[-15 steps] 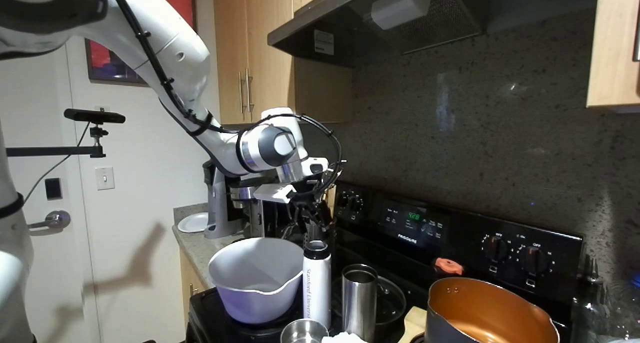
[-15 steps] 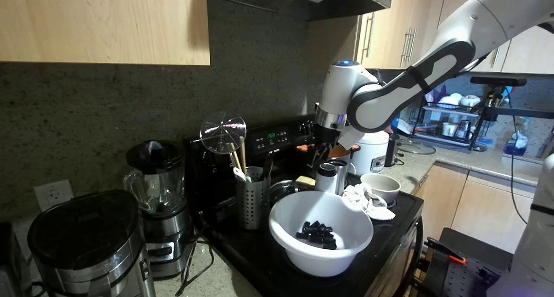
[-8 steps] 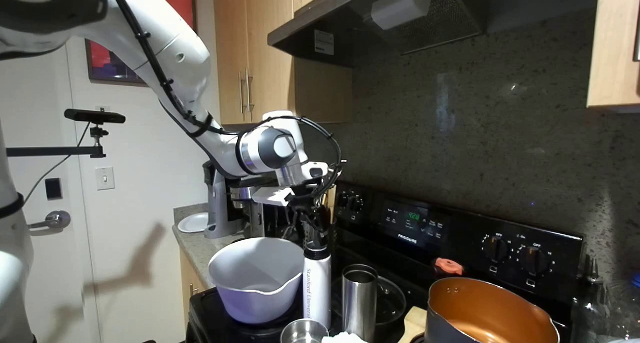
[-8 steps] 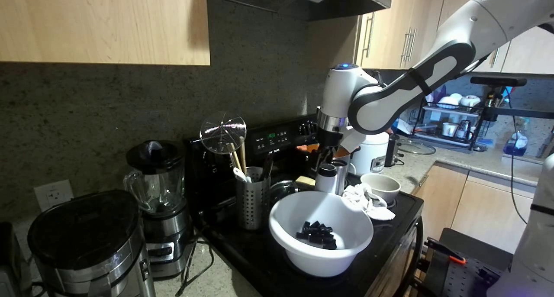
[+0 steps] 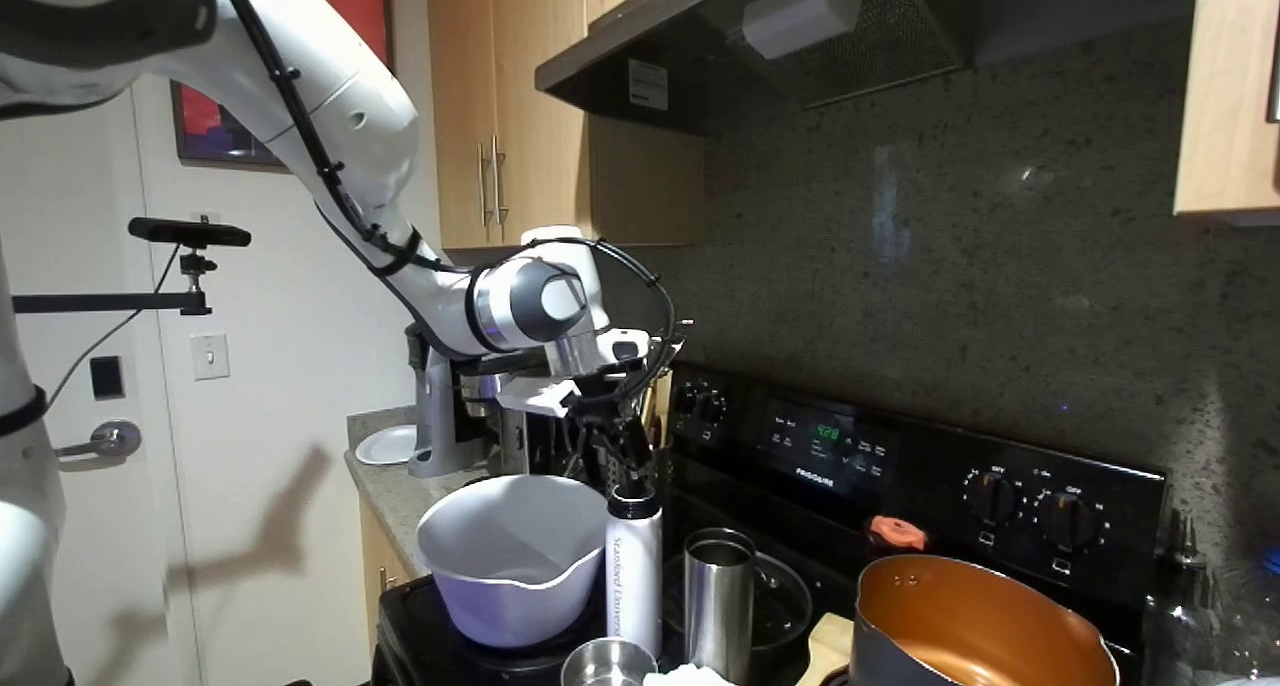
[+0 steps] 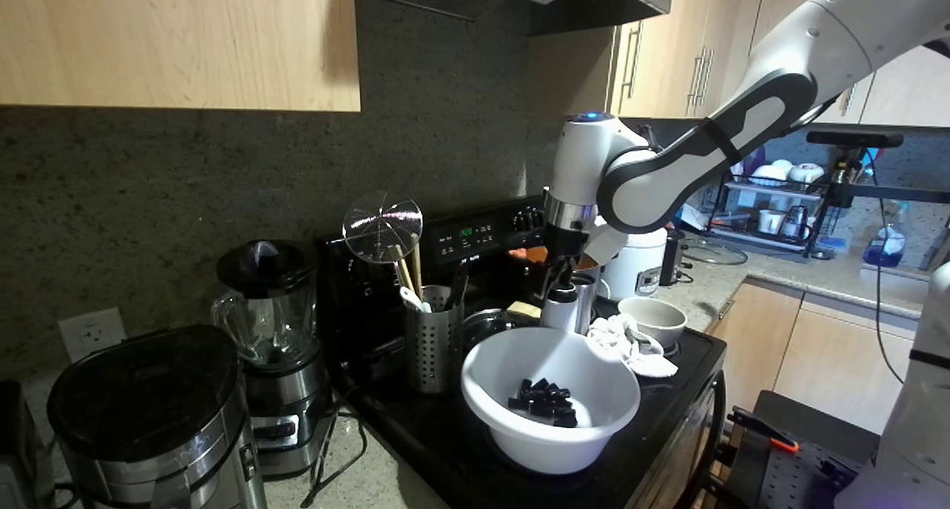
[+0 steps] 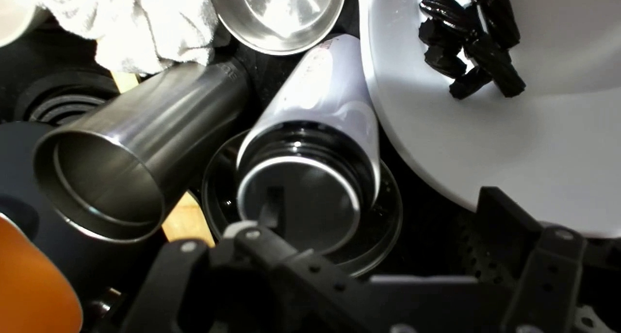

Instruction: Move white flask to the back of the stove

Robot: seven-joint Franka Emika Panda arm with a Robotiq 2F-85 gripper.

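The white flask (image 5: 634, 578) with its black cap stands upright on the black stove (image 5: 735, 491), between the white bowl and a steel cup. It also shows in an exterior view (image 6: 558, 314), its lower part hidden by the bowl, and in the wrist view (image 7: 322, 88). My gripper (image 5: 630, 481) points down at the flask's cap; it also shows in an exterior view (image 6: 558, 277). In the wrist view my gripper (image 7: 388, 221) is open and holds nothing. One finger overlaps the cap; the other is far to the right near the bowl rim. Contact with the cap cannot be told.
The white bowl (image 6: 553, 450) holding black pieces is close beside the flask. The steel cup (image 5: 720, 606) is on its other side. A copper-lined pot (image 5: 985, 616), small steel bowl (image 5: 608, 661), white cloth (image 6: 631, 346), glass lid (image 5: 782, 606) and utensil holder (image 6: 427, 346) also stand on the stove.
My gripper has come down only a little near the flask's cap, shifting slightly sideways. The flask and the other objects have not moved.
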